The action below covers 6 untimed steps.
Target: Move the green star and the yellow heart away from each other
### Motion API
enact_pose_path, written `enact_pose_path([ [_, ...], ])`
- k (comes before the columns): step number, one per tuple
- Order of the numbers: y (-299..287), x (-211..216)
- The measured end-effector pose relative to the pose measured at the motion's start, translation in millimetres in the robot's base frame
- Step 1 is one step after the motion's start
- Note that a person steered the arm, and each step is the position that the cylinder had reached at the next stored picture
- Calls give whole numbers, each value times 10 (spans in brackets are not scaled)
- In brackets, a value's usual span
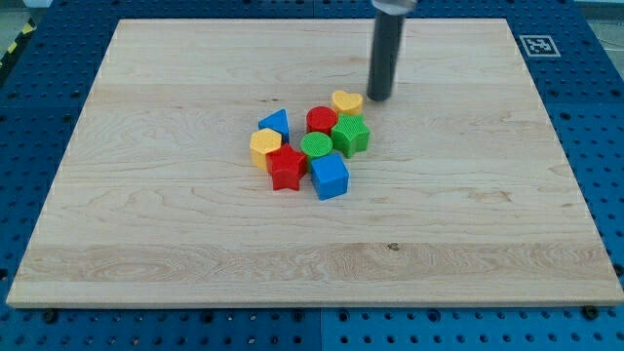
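The yellow heart [346, 101] lies at the top of a tight cluster of blocks near the middle of the wooden board. The green star [350, 135] sits just below it, touching or almost touching. My tip [376, 97] stands just to the right of the yellow heart, very close to it, above and right of the green star. The dark rod rises from there to the view's top.
The cluster also holds a red cylinder [322, 121], a green cylinder [316, 146], a blue triangle [276, 124], a yellow hexagon [265, 146], a red star [287, 167] and a blue cube [330, 175]. The wooden board [146, 224] ends at blue pegboard.
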<state>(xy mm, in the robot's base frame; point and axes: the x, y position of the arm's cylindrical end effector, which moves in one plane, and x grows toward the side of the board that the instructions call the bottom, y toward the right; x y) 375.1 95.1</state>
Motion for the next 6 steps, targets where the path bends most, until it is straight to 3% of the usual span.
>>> enact_pose_path([
  [1, 0, 557],
  [2, -372, 517],
  [4, -732, -117],
  [6, -519, 196],
])
